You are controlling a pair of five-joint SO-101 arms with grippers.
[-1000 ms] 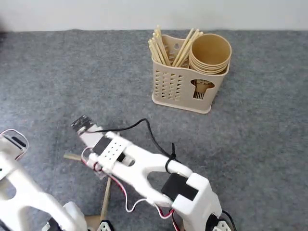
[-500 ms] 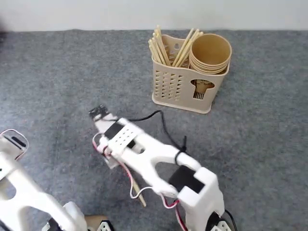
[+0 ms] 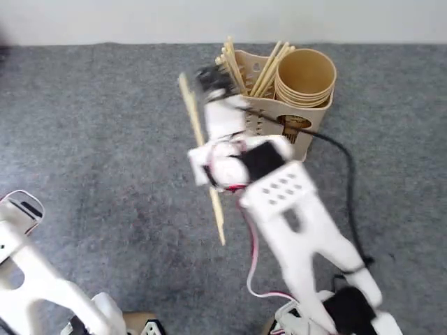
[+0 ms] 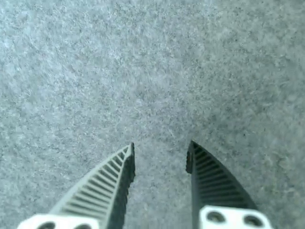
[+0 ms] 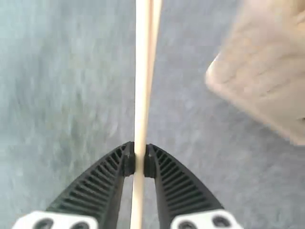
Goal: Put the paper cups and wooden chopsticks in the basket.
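Your right gripper (image 5: pixel 139 160) has its fingers clamped on the chopsticks (image 5: pixel 143 71) by the basket (image 3: pixel 316 117), left gripper (image 4: pixel 159 160) open w/ nothing, so next tip 'em upright & drop in.

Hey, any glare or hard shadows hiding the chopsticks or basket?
High view: soft, even light, no glare; the basket leaves only a faint shadow on the mat. Right wrist view: the chopsticks in the right gripper are brightly lit, without glare. Left wrist view: flat light, no hard shadow.
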